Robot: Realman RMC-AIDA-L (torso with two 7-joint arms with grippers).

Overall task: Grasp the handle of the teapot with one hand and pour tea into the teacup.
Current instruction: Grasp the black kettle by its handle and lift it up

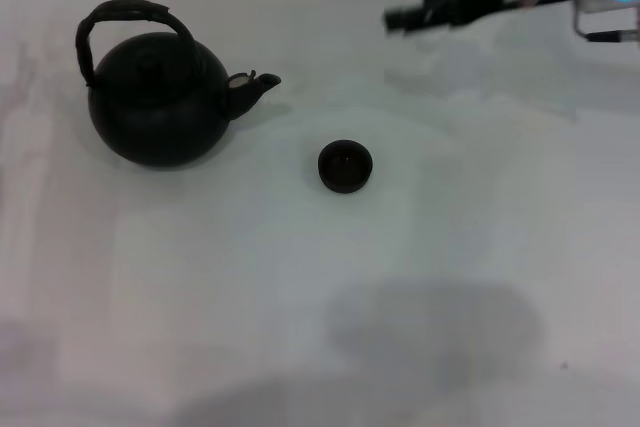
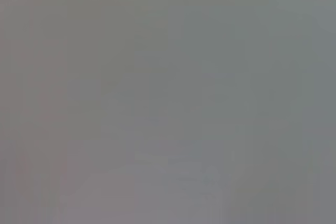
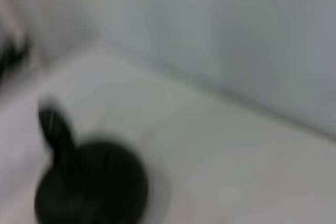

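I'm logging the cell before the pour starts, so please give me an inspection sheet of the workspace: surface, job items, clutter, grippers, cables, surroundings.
Surface: white table, bare, with soft shadows near its front edge.
Teapot: upright on the robot's left, lid on, spout toward the teacup.
Handle: arched up over the lid, nothing holding it.
Teacup: upright, apart from the spout, near the table's middle.
Clutter: nothing seen.
Right gripper: raised over the far right of the table, well clear of both items; holds nothing.
Left gripper: not in view.
Cables: a thin dark lead at the right arm's wrist.
Surroundings: pale wall behind the table in the right wrist view.
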